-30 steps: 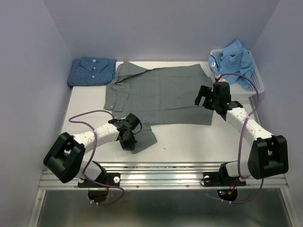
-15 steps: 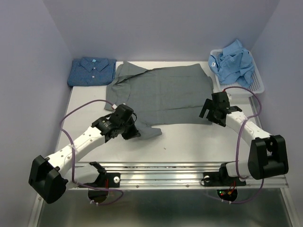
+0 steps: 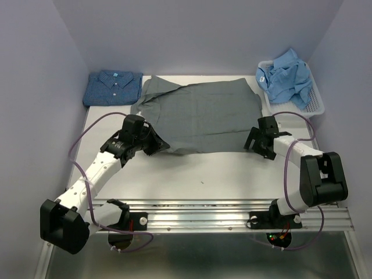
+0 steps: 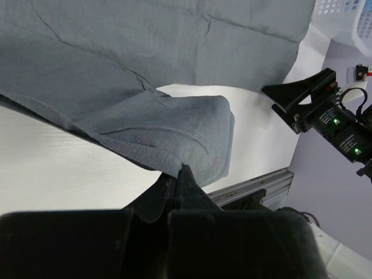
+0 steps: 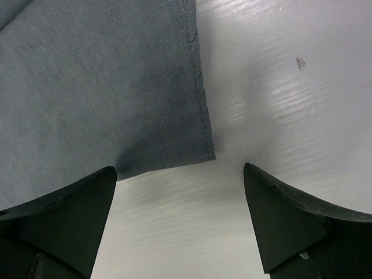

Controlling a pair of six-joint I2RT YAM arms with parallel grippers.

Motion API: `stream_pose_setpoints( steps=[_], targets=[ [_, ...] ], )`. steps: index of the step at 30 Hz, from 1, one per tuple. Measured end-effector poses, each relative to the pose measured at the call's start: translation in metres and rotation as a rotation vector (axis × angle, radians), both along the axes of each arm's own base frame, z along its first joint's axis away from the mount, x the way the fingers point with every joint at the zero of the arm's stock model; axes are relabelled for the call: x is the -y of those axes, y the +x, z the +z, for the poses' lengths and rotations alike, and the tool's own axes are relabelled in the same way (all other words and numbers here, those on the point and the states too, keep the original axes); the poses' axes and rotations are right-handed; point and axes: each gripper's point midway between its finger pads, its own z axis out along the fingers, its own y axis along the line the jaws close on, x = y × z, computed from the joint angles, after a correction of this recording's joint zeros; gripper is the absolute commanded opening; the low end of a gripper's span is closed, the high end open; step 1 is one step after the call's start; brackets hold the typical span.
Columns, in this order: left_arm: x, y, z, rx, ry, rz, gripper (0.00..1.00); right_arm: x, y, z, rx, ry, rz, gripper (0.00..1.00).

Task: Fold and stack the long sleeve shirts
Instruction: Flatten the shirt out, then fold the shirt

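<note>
Top external view: the left hand (image 3: 156, 142) is pinched tight on a fold of the grey shirt (image 3: 197, 113), holding it at the shirt's near left edge. Left wrist view backs that up. The fingers (image 4: 192, 195) are together with grey cloth bunched between them, the fold is lifted off the tabletop (image 3: 221, 174), and the rest of the shirt spreads flat beyond the hand.

Over to the right hand (image 3: 256, 145): fingers wide apart, low at the shirt's near right corner. Right wrist view shows that hemmed corner lying just ahead of the gap, one finger over the cloth, the other over bare tabletop, nothing gripped.

Far beyond the left hand, a dark blue shirt (image 3: 113, 87) lies folded at the back corner. Beyond the right hand, a light blue shirt (image 3: 288, 72) sits heaped in the basket (image 3: 317, 104).
</note>
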Motion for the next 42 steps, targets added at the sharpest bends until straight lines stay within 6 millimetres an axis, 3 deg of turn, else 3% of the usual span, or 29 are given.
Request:
stream_pose_setpoints(
  steps=[6,8,9,11,14,15,18,24,28,32,37,42],
  targets=[
    [-0.007,0.012,0.003,0.022,0.007,-0.01,0.0,0.001,0.012,-0.001,0.035,0.003,-0.004,0.84],
    [-0.007,0.016,0.003,0.025,0.014,-0.019,0.0,0.002,0.017,-0.002,0.046,-0.002,-0.007,0.7],
    [-0.007,0.018,0.003,0.026,0.017,-0.022,0.0,0.002,0.018,-0.003,0.049,-0.005,-0.006,0.54],
    [-0.01,0.02,0.001,0.026,0.025,-0.025,0.0,0.004,0.022,-0.004,0.055,-0.02,-0.008,0.33],
    [-0.014,0.022,0.0,0.024,0.034,-0.022,0.0,0.006,0.023,-0.004,0.058,-0.016,-0.015,0.2],
    [-0.015,0.022,0.0,0.021,0.037,-0.021,0.0,0.006,0.023,-0.004,0.058,-0.014,-0.015,0.11],
    [-0.021,0.016,-0.004,-0.007,0.052,-0.011,0.0,0.003,0.017,0.0,0.062,0.006,-0.01,0.01],
    [-0.041,-0.016,0.011,-0.035,0.058,0.041,0.0,0.0,-0.006,0.02,0.051,0.031,0.004,0.01],
    [-0.05,-0.044,0.029,-0.029,0.022,0.088,0.0,0.003,-0.041,0.021,-0.058,0.028,-0.001,0.01],
    [-0.056,-0.064,0.032,-0.068,0.002,0.12,0.0,0.006,-0.075,0.025,-0.152,0.023,-0.003,0.01],
    [-0.058,-0.075,0.025,-0.126,0.011,0.131,0.0,0.006,-0.096,0.042,-0.185,0.028,0.008,0.01],
    [-0.054,-0.063,0.018,-0.153,0.033,0.109,0.0,0.005,-0.088,0.057,-0.158,0.026,0.026,0.01]
  ],
)
